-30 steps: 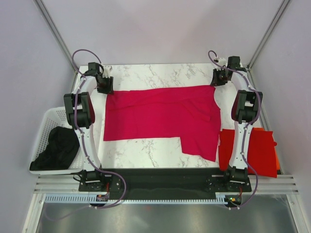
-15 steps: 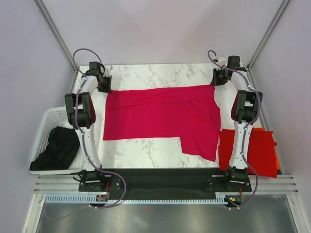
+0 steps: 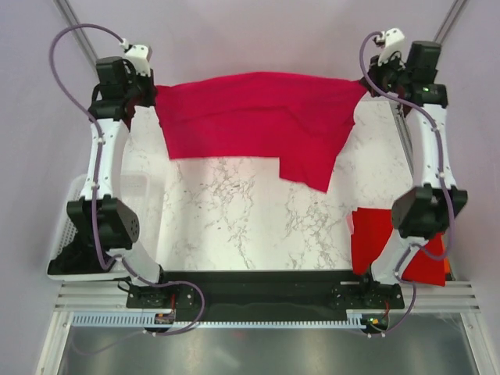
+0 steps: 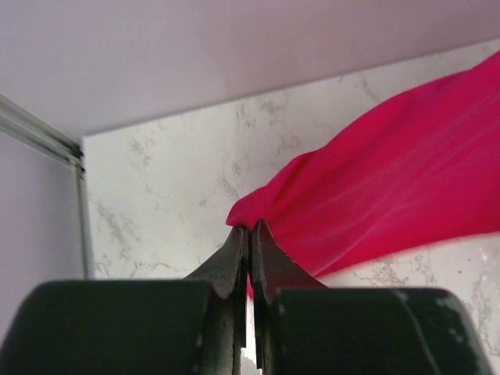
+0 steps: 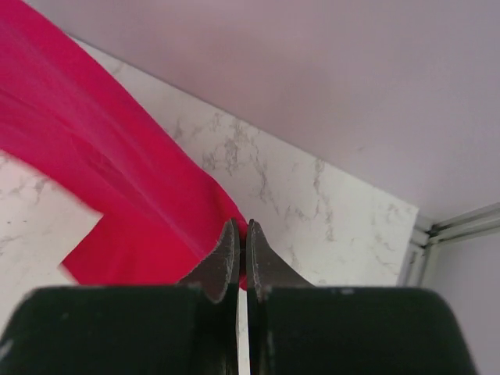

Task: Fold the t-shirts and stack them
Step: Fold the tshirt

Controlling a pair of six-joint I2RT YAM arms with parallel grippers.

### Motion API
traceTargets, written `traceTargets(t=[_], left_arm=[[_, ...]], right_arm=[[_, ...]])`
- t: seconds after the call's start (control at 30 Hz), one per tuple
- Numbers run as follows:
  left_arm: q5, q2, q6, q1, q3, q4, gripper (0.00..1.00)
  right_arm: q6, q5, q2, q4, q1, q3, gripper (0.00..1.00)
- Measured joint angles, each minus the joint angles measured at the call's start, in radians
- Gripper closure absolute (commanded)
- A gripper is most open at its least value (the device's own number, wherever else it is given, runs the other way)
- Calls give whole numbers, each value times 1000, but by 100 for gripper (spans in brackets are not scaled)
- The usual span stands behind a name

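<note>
The crimson-pink t-shirt (image 3: 250, 117) was stretched out between the two arms at the far end of the marble desk (image 3: 234, 219). Its long axis ran left to right across the desk's width. The top edge was pulled almost straight from one corner to the other, and the cloth hung down from it towards the near side. On the right part, one flap (image 3: 312, 168) dropped lower than the rest and ended in a slanted point. Whether the lower edge touched the desk could not be told.

The left tool (image 3: 150, 95) had the shirt's left top corner. In the left wrist view its fingers were pressed together with only a sliver between them, and the cloth was bunched into a narrow tip at the pinch. The right tool (image 3: 362, 81) gripped the right top corner in the same way, its fingers all but touching around a small fold of crimson cloth.

A bright red t-shirt (image 3: 371, 238) lay flat at the near right corner of the desk, well apart from the held one and partly hidden by the right arm. A white basket (image 3: 64, 248) sat off the desk's left edge.
</note>
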Motion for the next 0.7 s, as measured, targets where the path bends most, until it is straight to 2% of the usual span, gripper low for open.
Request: traceTargets(t=[0.2,0.4,0.57,0.7], left_arm=[[0,-318,-6,11,-153,33,98],[-4,-576,-5,20,-304,28,98],[-4,-758,1,20,-367,21,98],[-4,-833,22,20,-409,38,98]], right_arm=[[-25,-35,-391,18,-1,-164,100],[-39,-45,-674,-23,-1,-291,100],[-47,-35,-850,-53,-1,-308,100],[-54,-35,-914,-48,0,-307,100]])
